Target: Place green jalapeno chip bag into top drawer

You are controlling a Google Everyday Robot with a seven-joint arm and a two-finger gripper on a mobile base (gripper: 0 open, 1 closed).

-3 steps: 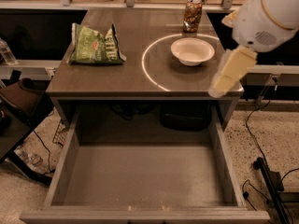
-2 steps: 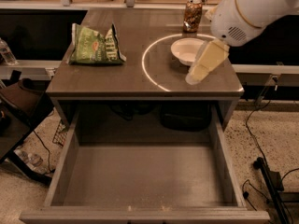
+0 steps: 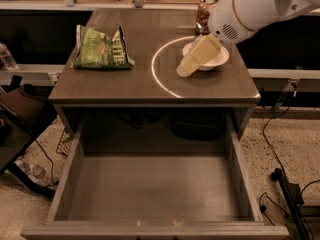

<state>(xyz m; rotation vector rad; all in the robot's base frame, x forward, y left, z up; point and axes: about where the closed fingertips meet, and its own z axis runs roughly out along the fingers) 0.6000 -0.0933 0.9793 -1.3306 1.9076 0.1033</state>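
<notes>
The green jalapeno chip bag [image 3: 101, 49] lies crinkled on the left part of the grey-brown table top. The top drawer [image 3: 150, 189] is pulled fully out below the table front, and the front of its flat bottom holds nothing. My gripper [image 3: 186, 69] hangs from the white arm that comes in from the upper right. It is over the middle-right of the table, in front of the white bowl, well to the right of the bag and holding nothing.
A white bowl [image 3: 216, 58] sits on the right of the table, partly behind my gripper. A brown patterned can [image 3: 202, 15] stands behind it. A bright ring of light [image 3: 156, 74] lies on the table top. Cables and a stand are on the floor at right.
My arm has swung left from the table's right edge, bringing the gripper across in front of the bowl toward the table's middle. The bag, bowl and drawer have not moved.
</notes>
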